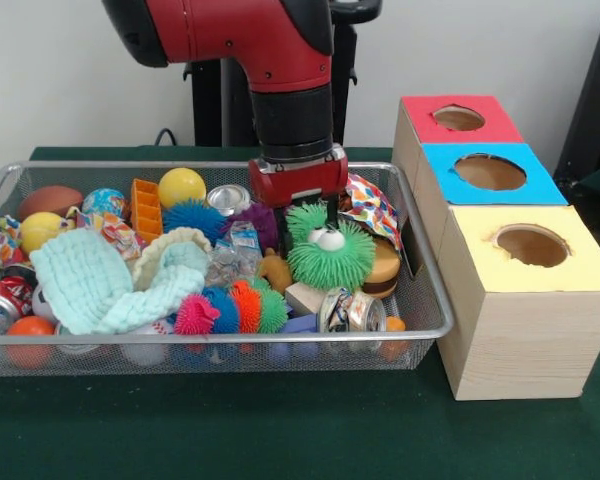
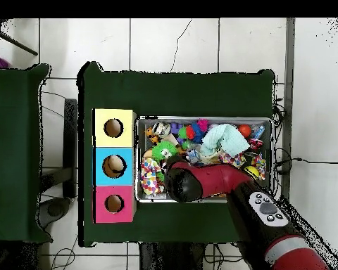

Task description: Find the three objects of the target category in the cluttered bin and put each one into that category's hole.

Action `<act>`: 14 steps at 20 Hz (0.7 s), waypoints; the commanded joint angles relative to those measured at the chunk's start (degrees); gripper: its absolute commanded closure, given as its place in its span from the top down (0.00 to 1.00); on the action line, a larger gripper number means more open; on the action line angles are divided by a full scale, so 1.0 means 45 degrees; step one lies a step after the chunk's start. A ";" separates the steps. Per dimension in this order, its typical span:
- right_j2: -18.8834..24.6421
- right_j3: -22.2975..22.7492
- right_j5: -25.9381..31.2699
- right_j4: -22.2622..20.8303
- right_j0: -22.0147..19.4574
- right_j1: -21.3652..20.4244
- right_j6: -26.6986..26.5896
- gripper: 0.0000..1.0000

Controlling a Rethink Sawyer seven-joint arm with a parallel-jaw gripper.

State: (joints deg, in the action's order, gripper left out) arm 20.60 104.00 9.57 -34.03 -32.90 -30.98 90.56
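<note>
Green table (image 1: 280, 430); gripper (image 1: 315, 218) over green spiky toy (image 1: 330, 255) in bin (image 1: 420, 330); grip state unclear.

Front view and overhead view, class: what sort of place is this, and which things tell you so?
Probably a robotics lab set up for a sorting test. A red robot arm reaches into a wire-mesh bin heaped with toys on a green-covered table, beside three wooden boxes with coloured tops and round holes. The floor is tiled.

Silver wire-mesh metal is seen in the cluttered bin (image 1: 420, 250); inside it, a soft mint waffle-weave cloth (image 1: 90, 280) and a rubbery green spiky ball (image 1: 330, 250).
</note>
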 commanded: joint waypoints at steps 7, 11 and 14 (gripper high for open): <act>0.0565 -0.1782 -0.0835 -0.0317 0.0105 0.1222 0.0936 1.00; 0.0400 -0.1267 -0.0759 0.0382 0.0653 0.1019 0.1785 1.00; -0.0292 -0.0815 -0.0972 0.0775 0.1366 0.0489 0.2550 1.00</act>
State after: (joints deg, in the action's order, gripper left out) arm 19.48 102.94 8.60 -33.73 -31.21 -29.90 90.56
